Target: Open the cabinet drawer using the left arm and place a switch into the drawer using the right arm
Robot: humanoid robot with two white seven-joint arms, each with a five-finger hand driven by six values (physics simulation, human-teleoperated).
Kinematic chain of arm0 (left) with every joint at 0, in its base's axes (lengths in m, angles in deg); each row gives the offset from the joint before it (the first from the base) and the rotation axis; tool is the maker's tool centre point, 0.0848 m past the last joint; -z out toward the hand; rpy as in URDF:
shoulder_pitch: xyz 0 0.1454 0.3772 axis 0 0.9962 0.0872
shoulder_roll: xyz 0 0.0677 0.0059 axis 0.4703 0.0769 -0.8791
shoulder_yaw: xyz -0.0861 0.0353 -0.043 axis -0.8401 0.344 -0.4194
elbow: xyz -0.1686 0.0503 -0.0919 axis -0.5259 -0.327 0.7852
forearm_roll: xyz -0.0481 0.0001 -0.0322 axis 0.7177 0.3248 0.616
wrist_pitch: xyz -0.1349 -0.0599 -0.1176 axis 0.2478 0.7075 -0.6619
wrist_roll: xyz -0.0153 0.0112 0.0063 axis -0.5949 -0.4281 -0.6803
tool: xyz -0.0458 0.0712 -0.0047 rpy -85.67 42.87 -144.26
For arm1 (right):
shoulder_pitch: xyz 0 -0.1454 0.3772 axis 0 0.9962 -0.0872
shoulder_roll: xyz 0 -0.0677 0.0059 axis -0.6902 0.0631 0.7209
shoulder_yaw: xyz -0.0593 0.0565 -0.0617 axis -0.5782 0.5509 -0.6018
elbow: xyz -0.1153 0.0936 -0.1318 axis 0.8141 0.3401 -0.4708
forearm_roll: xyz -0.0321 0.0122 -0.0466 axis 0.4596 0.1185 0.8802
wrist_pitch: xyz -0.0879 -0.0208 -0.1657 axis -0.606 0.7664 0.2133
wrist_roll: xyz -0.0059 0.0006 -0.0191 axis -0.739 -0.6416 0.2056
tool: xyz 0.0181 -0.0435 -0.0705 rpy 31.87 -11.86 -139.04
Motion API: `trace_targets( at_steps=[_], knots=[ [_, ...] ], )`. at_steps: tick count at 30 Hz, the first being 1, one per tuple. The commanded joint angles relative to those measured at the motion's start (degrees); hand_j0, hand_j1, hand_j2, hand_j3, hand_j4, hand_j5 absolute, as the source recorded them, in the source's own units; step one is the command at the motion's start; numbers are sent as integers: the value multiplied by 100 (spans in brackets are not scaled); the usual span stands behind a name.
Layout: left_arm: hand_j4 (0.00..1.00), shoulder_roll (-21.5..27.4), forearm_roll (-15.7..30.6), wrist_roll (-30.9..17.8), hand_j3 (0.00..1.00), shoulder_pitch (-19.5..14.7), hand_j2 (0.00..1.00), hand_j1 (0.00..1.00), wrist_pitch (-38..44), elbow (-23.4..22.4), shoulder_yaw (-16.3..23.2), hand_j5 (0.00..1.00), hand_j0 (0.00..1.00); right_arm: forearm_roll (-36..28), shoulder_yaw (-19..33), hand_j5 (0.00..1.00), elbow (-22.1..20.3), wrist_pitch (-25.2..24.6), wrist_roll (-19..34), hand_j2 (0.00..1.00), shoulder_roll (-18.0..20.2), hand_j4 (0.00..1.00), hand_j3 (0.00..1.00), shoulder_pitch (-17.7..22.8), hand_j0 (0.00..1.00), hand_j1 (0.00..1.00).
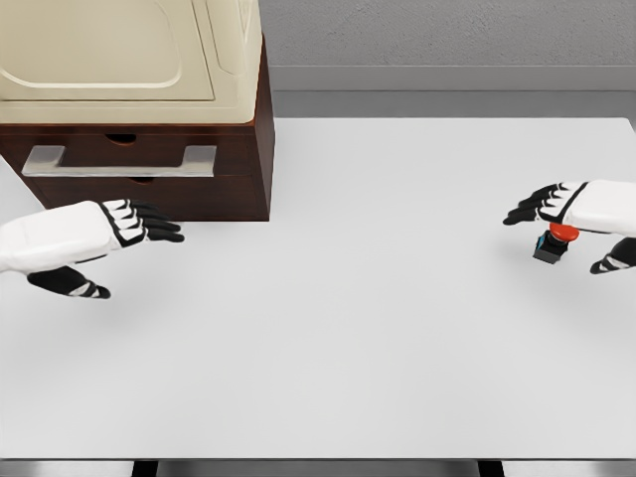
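Drawer front (134, 159) first, at the far left: it sits flush in the dark brown wooden cabinet (253, 184), shut, with a long silver bar handle (119, 159) running across it. A cream-coloured appliance (129, 55) with a rounded panel stands on top of the cabinet and is cut off by the upper edge of the view. The cabinet rests on the back left part of a wide white table (328, 338).

Just in front of the cabinet and a little below the handle, the left hand (104, 234) comes in from the left edge. Its white-sleeved forearm lies nearly level, the black fingers (159, 229) stretched out straight and pointing right, the thumb hanging apart underneath. It holds nothing and touches neither the handle nor the cabinet, as far as I can see.

Across a long bare stretch of tabletop, over near the right edge, is the switch (555, 241): a small dark block with a red button cap and a bit of blue on its side. The right hand (576, 214) hovers right above it, fingers extended toward the left and spread loosely, thumb lower down to the right of the switch. The fingers are not closed round it; whether the palm touches the red cap I cannot tell.
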Motion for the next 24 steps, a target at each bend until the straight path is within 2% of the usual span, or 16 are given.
trace_targets(
  at_steps=[1, 5, 8, 12, 16, 21, 24],
  knots=[
    [100, 46, 202, -293, 100, 0, 100, 100, 4, 1, 6, 100, 100, -50, 3, 100, 15, -13, -38, 100, -23, 100, 100, 8, 100, 100],
    [100, 125, 264, -408, 100, -18, 100, 100, 4, -8, 14, 100, 100, -24, -6, 100, 94, -13, -56, 100, -50, 100, 100, -114, 100, 100],
    [100, 222, 264, -408, 100, -18, 100, 100, 4, -8, 6, 100, 100, -15, -41, 100, 138, -13, -21, 100, -278, 100, 100, -123, 100, 100],
    [100, 231, 158, -443, 100, -97, 100, 100, 4, -34, 6, 100, 100, -59, -322, 100, 191, -13, -38, 100, -383, 100, 100, -132, 100, 100],
    [100, 389, 237, -417, 100, -106, 100, 100, 4, -113, -3, 100, 100, -24, -322, 100, 779, -13, 41, 100, -498, 100, 100, -255, 100, 100],
    [100, 424, 518, -399, 100, -343, 100, 100, 4, -306, -65, 100, 100, 20, -331, 100, 1140, -13, 120, 100, -612, 100, 100, -378, 100, 100],
    [100, 292, 589, -399, 100, -440, 100, 100, 4, -403, -82, 100, 100, 283, -410, 100, 1263, -13, 120, 100, -805, 100, 100, -475, 100, 100]
  ],
)
